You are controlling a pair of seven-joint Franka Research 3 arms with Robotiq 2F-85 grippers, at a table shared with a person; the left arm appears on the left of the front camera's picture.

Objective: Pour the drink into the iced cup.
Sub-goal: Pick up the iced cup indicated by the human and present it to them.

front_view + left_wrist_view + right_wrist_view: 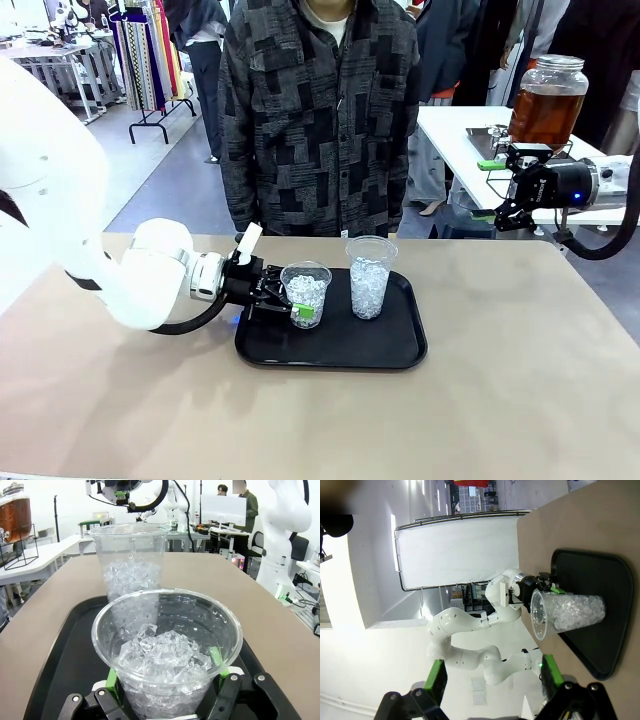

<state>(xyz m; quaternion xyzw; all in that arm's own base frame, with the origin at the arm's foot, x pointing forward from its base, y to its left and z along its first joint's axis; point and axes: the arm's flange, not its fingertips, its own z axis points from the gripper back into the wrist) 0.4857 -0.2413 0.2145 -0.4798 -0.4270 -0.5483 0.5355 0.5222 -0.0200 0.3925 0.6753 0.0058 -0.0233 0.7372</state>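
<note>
On the black tray (392,352) stand two clear cups of ice. My left gripper (298,300) is shut on the short iced cup (306,284), low on its wall. In the left wrist view the green pads (112,681) press both sides of that cup (167,645), with the tall iced cup (130,555) just behind it. The drink (547,108), amber-brown in a lidded glass jar, stands on a white side table at the back right. My right gripper (498,190) hangs open in the air in front of the jar, holding nothing. Its wrist view shows the tall cup (567,612) far off.
A person in a dark patterned jacket (320,120) stands at the far edge of the table, right behind the tray. The tan tabletop (520,380) is bare around the tray. The white side table (460,130) stands beyond the right corner.
</note>
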